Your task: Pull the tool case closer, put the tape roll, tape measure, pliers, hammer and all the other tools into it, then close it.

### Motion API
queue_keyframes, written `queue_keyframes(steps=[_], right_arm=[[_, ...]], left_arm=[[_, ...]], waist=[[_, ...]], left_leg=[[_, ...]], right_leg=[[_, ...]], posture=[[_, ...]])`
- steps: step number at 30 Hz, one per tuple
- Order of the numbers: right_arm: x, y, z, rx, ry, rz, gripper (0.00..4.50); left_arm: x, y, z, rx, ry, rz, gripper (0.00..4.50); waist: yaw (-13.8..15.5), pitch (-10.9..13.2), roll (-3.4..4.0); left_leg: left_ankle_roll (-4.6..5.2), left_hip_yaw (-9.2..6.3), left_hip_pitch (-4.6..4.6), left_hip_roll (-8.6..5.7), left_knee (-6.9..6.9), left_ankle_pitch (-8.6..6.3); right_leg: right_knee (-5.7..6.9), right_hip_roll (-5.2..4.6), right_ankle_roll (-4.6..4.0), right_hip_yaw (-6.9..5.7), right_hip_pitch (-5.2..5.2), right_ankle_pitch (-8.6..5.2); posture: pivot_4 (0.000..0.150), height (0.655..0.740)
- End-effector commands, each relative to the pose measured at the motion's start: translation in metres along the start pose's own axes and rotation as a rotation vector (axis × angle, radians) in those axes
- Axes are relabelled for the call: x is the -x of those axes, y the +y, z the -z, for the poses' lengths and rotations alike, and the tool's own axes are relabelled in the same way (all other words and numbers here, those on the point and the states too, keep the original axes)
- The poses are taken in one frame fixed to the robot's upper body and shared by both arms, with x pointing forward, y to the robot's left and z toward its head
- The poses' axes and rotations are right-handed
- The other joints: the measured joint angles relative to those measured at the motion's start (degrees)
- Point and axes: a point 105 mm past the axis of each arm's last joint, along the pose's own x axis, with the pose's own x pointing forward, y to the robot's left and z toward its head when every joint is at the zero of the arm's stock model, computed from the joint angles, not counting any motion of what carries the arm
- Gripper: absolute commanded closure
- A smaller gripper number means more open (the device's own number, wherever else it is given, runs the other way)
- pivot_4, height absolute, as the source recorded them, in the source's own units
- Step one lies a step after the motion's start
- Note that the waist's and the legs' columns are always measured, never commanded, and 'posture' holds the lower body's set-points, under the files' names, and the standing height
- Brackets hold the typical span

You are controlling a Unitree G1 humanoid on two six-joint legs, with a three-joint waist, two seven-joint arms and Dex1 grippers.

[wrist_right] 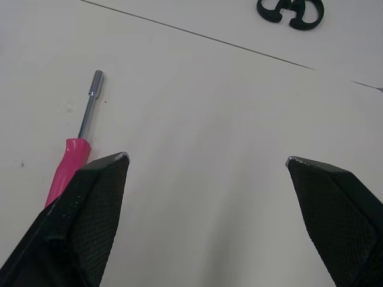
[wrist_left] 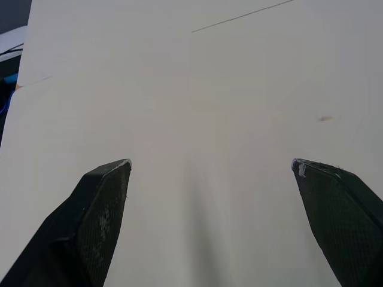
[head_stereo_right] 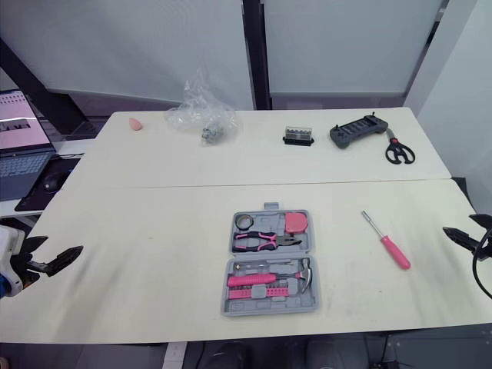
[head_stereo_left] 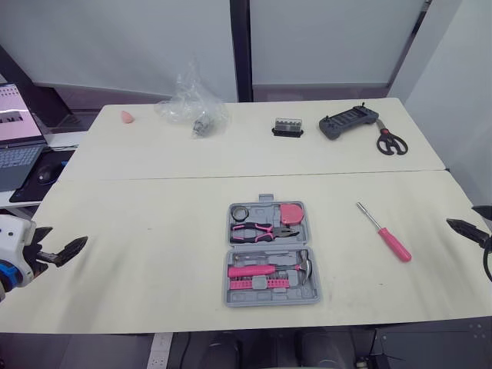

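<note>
Looking down over the worktop [head_stereo_left: 138, 231], you are seeing the tool case [head_stereo_left: 269, 297] lying open at the lower centre of the frame, close to the near edge, so the pulling step is looking done. Its upper half is holding the tape roll [head_stereo_left: 240, 212], the pliers [head_stereo_left: 261, 230] and the tape measure [head_stereo_left: 291, 214]; its lower half is holding the hammer [head_stereo_left: 261, 270] beside a row of pink bits. A pink-handled screwdriver [head_stereo_left: 384, 232] is lying loose on the worktop to the right of the case, well apart from it, and it is probably the next thing you are going for. Scissors [head_stereo_left: 390, 141] and a small black bit holder [head_stereo_left: 287, 127] are sitting far off in the upper right of the frame; whether they belong in the case is not something you are able to tell. The left claw [head_stereo_left: 65, 240] is hovering released and empty at the lower left, and the right claw [head_stereo_left: 465, 217] is waiting released and empty at the right edge, near the screwdriver. The lid is waiting to be shut.
</note>
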Motion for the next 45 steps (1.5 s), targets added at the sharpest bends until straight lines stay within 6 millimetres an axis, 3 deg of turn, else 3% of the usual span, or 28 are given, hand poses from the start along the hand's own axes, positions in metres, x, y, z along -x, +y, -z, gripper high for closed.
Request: queue_keyframes(steps=[1,4,7,8,11,14,18,22,27,32,45], right_arm=[[0.005,0.000,-0.010,0.042,-0.027,0.001,0.00],[0.009,-0.002,-0.009,0.051,-0.018,0.013,0.00],[0.008,0.005,-0.012,0.077,-0.009,-0.017,0.00],[0.006,0.008,-0.014,0.097,0.007,-0.037,0.00],[-0.001,0.021,-0.021,0.126,0.031,-0.105,0.00],[-0.019,0.049,-0.027,0.162,0.088,-0.235,0.00],[-0.039,0.068,-0.025,0.154,0.144,-0.274,0.00],[-0.053,0.083,-0.015,0.142,0.191,-0.278,0.00],[-0.065,0.098,-0.009,0.067,0.171,-0.268,0.00],[-0.072,0.091,0.011,0.060,0.240,-0.160,0.00],[-0.084,0.088,0.032,0.002,0.296,-0.074,0.00]], left_arm=[[0.000,-0.004,-0.020,-0.033,-0.049,0.029,0.03],[-0.009,-0.024,-0.056,-0.071,-0.153,0.101,0.03],[-0.024,-0.072,-0.107,-0.180,-0.273,0.277,0.03],[-0.029,-0.098,-0.129,-0.214,-0.330,0.365,0.03],[-0.033,-0.160,-0.171,-0.273,-0.447,0.575,0.03],[-0.026,-0.238,-0.190,-0.394,-0.532,0.861,0.03],[-0.018,-0.293,-0.184,-0.533,-0.576,1.045,0.03],[-0.012,-0.317,-0.177,-0.569,-0.605,1.129,0.03],[-0.009,-0.329,-0.174,-0.532,-0.619,1.143,0.03],[-0.011,-0.334,-0.171,-0.529,-0.624,1.145,0.03],[-0.011,-0.344,-0.176,-0.518,-0.652,1.166,0.03]], waist=[[0.0,0.0,0.00],[0.2,0.0,0.00],[0.8,0.0,-0.01],[1.0,0.0,0.00],[1.1,0.0,0.01],[0.8,0.0,0.04],[-0.3,0.0,0.04],[0.1,0.0,0.03],[1.0,0.0,0.02],[1.5,0.0,0.03],[1.4,0.0,0.02]], left_leg=[[0.00,-0.01,0.00,0.00,0.00,0.00],[0.00,-0.01,-0.01,0.00,0.02,0.00],[-0.01,-0.04,-0.03,0.00,0.07,0.01],[-0.02,-0.02,-0.04,-0.01,0.08,0.01],[-0.03,0.01,-0.06,-0.02,0.16,0.02],[-0.25,0.07,-0.06,-0.01,0.19,0.14],[-0.26,0.24,-0.06,0.03,0.19,0.14],[-0.25,0.26,-0.07,0.06,0.15,0.14],[-0.25,0.20,-0.09,0.04,0.22,0.14],[-0.26,0.18,-0.10,0.02,0.24,0.14],[-0.26,0.17,-0.10,0.01,0.27,0.15]], right_leg=[[0.00,0.00,0.00,-0.01,0.00,0.00],[0.00,0.00,0.00,0.00,0.02,0.00],[0.00,-0.01,0.00,-0.04,0.08,0.00],[-0.01,-0.02,0.01,-0.02,0.09,0.01],[-0.02,-0.04,0.03,-0.01,0.12,0.01],[-0.02,-0.04,0.03,0.01,0.13,0.02],[-0.03,-0.04,0.03,0.05,0.12,0.02],[-0.05,-0.02,0.03,0.04,0.07,0.02],[-0.06,-0.03,0.03,0.03,0.10,0.02],[-0.06,-0.04,0.03,0.03,0.10,0.02],[-0.06,-0.04,0.03,0.03,0.11,0.02]], posture=[[0.150,0.7400],[0.150,0.7400],[0.150,0.7400],[0.150,0.7400],[0.150,0.7400],[0.150,0.7400],[0.150,0.7400],[0.150,0.7400],[0.150,0.7400],[0.150,0.7400],[0.150,0.7400]])
